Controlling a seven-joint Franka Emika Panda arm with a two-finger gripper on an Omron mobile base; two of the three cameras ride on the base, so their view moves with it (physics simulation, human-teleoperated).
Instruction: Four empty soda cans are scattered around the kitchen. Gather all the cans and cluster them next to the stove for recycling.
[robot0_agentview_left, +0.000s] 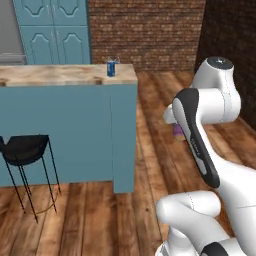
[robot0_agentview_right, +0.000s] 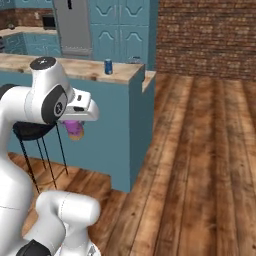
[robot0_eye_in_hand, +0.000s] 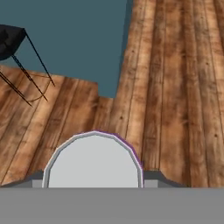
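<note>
Purple can (robot0_eye_in_hand: 94, 159) sits clenched in my claw (robot0_agentview_right: 75, 129), carried high above the wooden floor (robot0_agentview_right: 200, 165). A blue can (robot0_agentview_left: 111, 69) waits on the island tabletop (robot0_agentview_left: 60, 75). I judge this the carrying step; next, find the stove.

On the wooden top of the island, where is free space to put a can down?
The island top is bare from its left edge to the blue can, which stands near the right end. The wooden floor right of the island is open. The black stool crowds the island's front.
</note>
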